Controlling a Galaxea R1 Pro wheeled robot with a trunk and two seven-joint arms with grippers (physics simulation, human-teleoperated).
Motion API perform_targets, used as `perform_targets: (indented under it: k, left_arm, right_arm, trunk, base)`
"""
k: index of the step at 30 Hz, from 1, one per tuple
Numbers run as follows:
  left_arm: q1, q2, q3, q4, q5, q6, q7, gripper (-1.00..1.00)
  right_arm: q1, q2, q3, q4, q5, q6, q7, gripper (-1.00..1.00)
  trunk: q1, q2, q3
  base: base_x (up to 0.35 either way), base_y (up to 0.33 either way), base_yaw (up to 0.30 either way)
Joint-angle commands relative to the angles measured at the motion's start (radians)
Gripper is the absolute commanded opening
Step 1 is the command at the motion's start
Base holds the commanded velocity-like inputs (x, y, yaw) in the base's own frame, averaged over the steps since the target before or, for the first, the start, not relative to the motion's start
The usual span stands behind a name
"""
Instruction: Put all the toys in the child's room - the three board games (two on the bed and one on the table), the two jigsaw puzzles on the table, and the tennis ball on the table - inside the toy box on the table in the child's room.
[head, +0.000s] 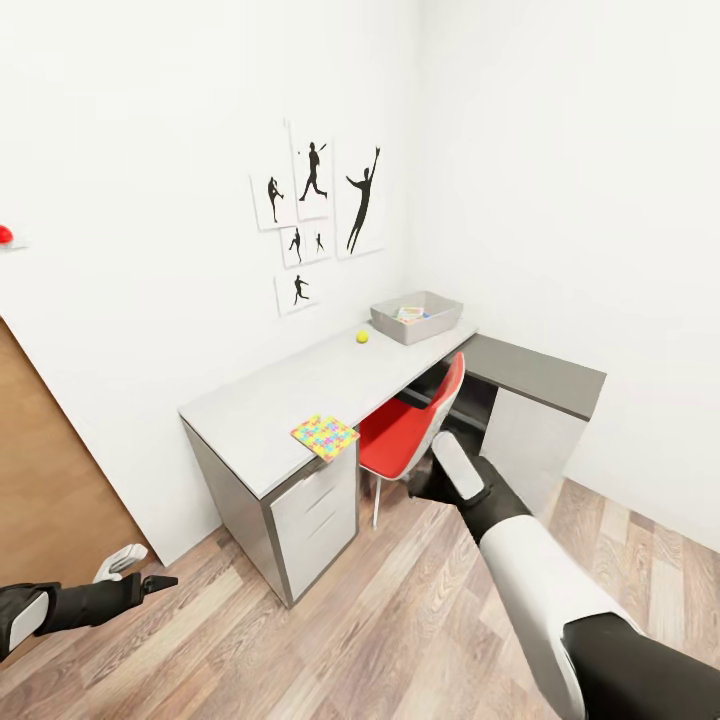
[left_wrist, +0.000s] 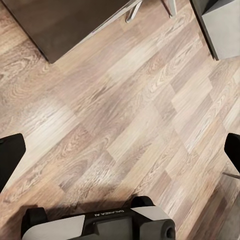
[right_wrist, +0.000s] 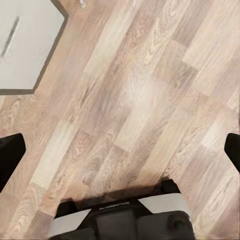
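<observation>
Head high; wrists share floor (left_wrist: 125, 110), probably.

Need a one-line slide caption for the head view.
Robot faces the table: tennis ball beside the toy box, jigsaw puzzle overhanging its front edge.

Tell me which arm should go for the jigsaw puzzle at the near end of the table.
Probably the left. The jigsaw puzzle lies on the table's near corner, on the left gripper's side, with bare floor between. The right gripper sits by the red chair. Both are open and empty.

Wood-plank floor (head: 400, 620) with a soft sheen; smooth matt grey bench (head: 300, 390); glossy red plastic-looking chair (head: 405, 435); matt white walls (head: 560, 180); smooth grey bin (head: 417, 318).
</observation>
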Motion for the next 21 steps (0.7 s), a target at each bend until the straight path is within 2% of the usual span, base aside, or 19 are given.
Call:
perform_targets:
  k: [1, 3, 5, 6, 8, 11, 12, 14, 16, 18, 21]
  left_arm:
    - [-0.001, 0.001, -0.008, -0.001, 0.010, 0.008, -0.002, 1.00]
    - [-0.001, 0.001, -0.008, 0.000, 0.010, 0.008, -0.002, 1.00]
    - [-0.001, 0.001, -0.008, 0.000, 0.009, 0.008, -0.002, 1.00]
    - [-0.001, 0.000, -0.008, 0.000, 0.009, 0.008, -0.002, 1.00]
    - [-0.001, -0.001, -0.007, 0.000, 0.009, 0.008, -0.002, 1.00]
    - [-0.001, -0.002, -0.007, 0.000, 0.009, 0.008, -0.003, 1.00]
    - [-0.001, -0.003, -0.008, 0.000, 0.009, 0.008, -0.003, 1.00]
    - [-0.001, -0.008, -0.007, 0.001, 0.009, 0.008, -0.003, 1.00]
    - [0.002, -0.020, -0.007, 0.001, 0.008, 0.007, -0.003, 1.00]
    - [0.013, -0.034, -0.006, 0.000, 0.005, 0.007, -0.003, 1.00]
    - [0.022, -0.051, -0.006, 0.000, 0.005, 0.005, -0.004, 1.00]
  right_arm:
    - [0.017, 0.003, 0.003, 0.039, -0.008, -0.014, -0.007, 1.00]
    - [0.043, 0.009, 0.004, 0.105, -0.005, -0.071, 0.005, 1.00]
    - [0.077, 0.012, 0.012, 0.203, 0.000, -0.185, 0.041, 1.00]
    - [0.083, 0.013, 0.020, 0.230, 0.003, -0.214, 0.055, 1.00]
    - [0.097, 0.011, 0.094, 0.331, 0.029, -0.332, 0.130, 1.00]
    - [0.106, 0.012, 0.249, 0.451, 0.094, -0.558, 0.295, 1.00]
    - [0.108, 0.013, 0.287, 0.491, 0.109, -0.635, 0.352, 1.00]
    - [0.117, 0.014, 0.324, 0.551, 0.123, -0.737, 0.424, 1.00]
    - [0.131, 0.014, 0.347, 0.617, 0.132, -0.842, 0.485, 1.00]
    - [0.154, 0.013, 0.357, 0.646, 0.136, -0.920, 0.514, 1.00]
    - [0.192, 0.010, 0.362, 0.660, 0.139, -0.973, 0.528, 1.00]
  trunk:
    - [0.001, -0.002, -0.002]
    - [0.001, -0.002, -0.002]
    - [0.001, -0.002, -0.002]
    - [0.001, -0.002, -0.002]
    - [0.001, -0.002, -0.002]
    - [0.001, -0.002, -0.004]
    - [0.001, -0.002, -0.004]
    - [0.001, -0.002, -0.005]
    - [0.001, -0.002, -0.005]
    - [0.001, -0.002, -0.005]
    - [0.001, -0.002, -0.005]
  base:
    - [0.000, 0.000, 0.000]
    - [0.000, 0.000, 0.000]
    - [0.000, 0.000, 0.000]
    - [0.000, 0.000, 0.000]
    - [0.000, 0.000, 0.000]
    - [0.000, 0.000, 0.000]
    - [0.000, 0.000, 0.000]
    - [0.000, 0.000, 0.000]
    - [0.000, 0.000, 0.000]
    - [0.000, 0.000, 0.000]
    - [0.000, 0.000, 0.000]
